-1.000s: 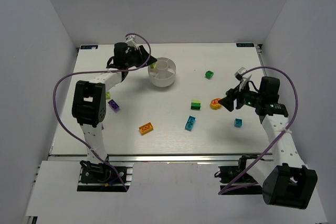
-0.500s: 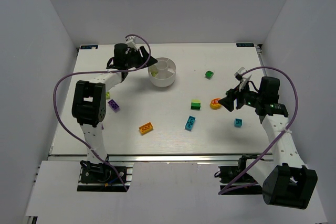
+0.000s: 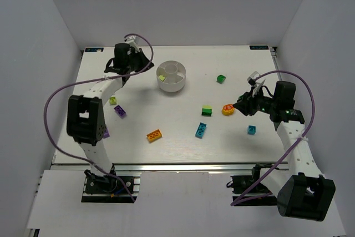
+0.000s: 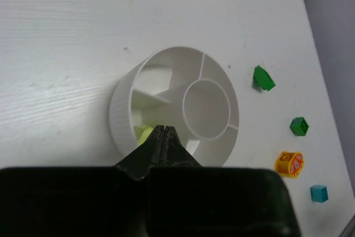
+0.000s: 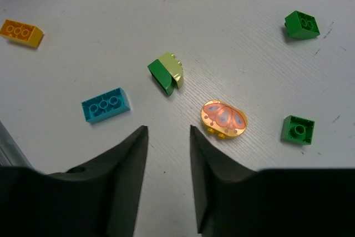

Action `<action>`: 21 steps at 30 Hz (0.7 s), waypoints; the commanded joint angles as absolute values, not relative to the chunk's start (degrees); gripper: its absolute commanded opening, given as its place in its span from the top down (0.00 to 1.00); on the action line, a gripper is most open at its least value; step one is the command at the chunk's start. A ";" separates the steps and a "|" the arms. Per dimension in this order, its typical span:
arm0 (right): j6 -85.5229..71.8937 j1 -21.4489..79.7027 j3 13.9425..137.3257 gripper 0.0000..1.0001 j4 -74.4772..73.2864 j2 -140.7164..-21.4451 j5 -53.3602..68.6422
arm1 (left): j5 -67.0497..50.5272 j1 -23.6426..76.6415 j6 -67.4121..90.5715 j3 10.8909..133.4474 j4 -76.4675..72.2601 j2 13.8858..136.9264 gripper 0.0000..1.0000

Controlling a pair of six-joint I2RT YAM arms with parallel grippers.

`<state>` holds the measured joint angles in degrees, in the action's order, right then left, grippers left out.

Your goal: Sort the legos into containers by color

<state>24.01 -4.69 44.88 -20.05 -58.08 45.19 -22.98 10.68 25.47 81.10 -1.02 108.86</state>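
Pressing its jaws together on nothing, my left gripper (image 4: 165, 132) hangs at the rim of the white bowl (image 4: 119, 109). A lime brick (image 4: 143, 134) lies in the compartment just beyond the tips. My right gripper (image 5: 168, 131) stands parted above the table (image 5: 249, 37), with the round orange piece (image 5: 224, 119), a green-lime brick (image 5: 166, 73) and a cyan brick (image 5: 105, 105) just ahead.

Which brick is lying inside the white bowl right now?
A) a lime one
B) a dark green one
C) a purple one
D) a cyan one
A: the top view shows a lime brick in a left-side compartment of the white bowl, and no other brick inside it.
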 commanded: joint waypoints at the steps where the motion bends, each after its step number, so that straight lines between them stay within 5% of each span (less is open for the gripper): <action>1: 26.01 -4.22 45.44 0.62 -20.82 -57.66 47.28 | -10.48 10.02 22.41 76.75 9.83 95.73 1.00; 3: 26.10 -4.22 45.44 0.67 -21.00 -57.92 47.90 | -3.83 10.02 22.50 72.87 16.74 91.35 0.99; 4: 26.10 -4.13 45.35 0.66 -21.09 -57.92 48.07 | -1.26 10.02 23.11 71.99 19.14 90.19 0.90; 9: 26.10 -3.52 45.26 0.44 -20.83 -57.83 47.46 | 12.37 8.27 25.92 63.66 28.64 83.07 0.24; 12: 25.93 -3.16 45.26 0.42 -20.83 -57.66 47.29 | 16.16 6.86 25.75 60.74 30.22 82.61 0.02; 21: 26.02 -2.90 45.70 0.40 -21.36 -56.69 48.08 | 16.71 1.76 23.30 65.91 33.13 97.10 0.04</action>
